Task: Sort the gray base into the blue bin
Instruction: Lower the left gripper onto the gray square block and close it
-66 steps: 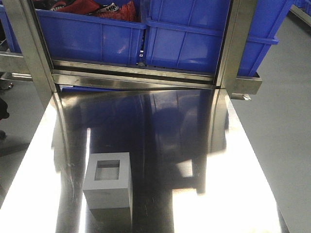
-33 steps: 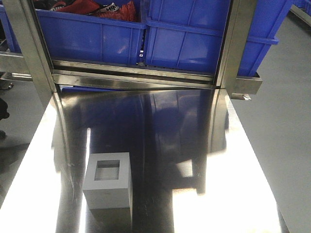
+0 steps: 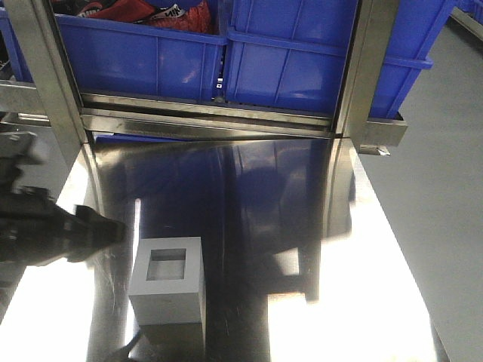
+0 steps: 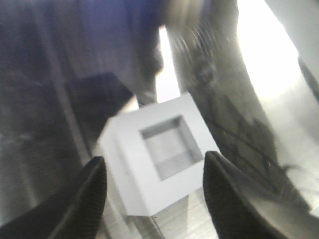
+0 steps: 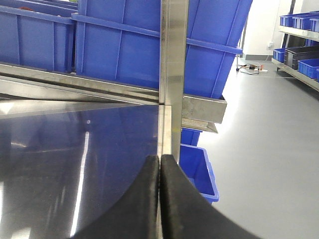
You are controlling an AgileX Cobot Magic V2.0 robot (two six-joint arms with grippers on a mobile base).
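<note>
The gray base (image 3: 170, 279) stands on the steel table (image 3: 302, 249) at the front left, with its square recess facing up. My left gripper (image 3: 106, 230) comes in blurred from the left, just left of the base. In the left wrist view the left gripper (image 4: 153, 159) is open, with the gray base (image 4: 159, 159) below it between the two fingers (image 4: 92, 194) and not touched. Two large blue bins (image 3: 294, 68) stand on the rack behind the table. My right gripper (image 5: 159, 160) is shut and empty over the table's right edge; it does not show in the front view.
The left-hand bin (image 3: 143, 60) holds red and white items. Steel uprights (image 3: 370, 68) and a cross rail (image 3: 211, 121) stand between the table and the bins. A smaller blue bin (image 5: 199, 169) sits on the floor beyond the table's right edge.
My left arm has come into the front view from the left and now sits beside the gray base. The base has not moved.
</note>
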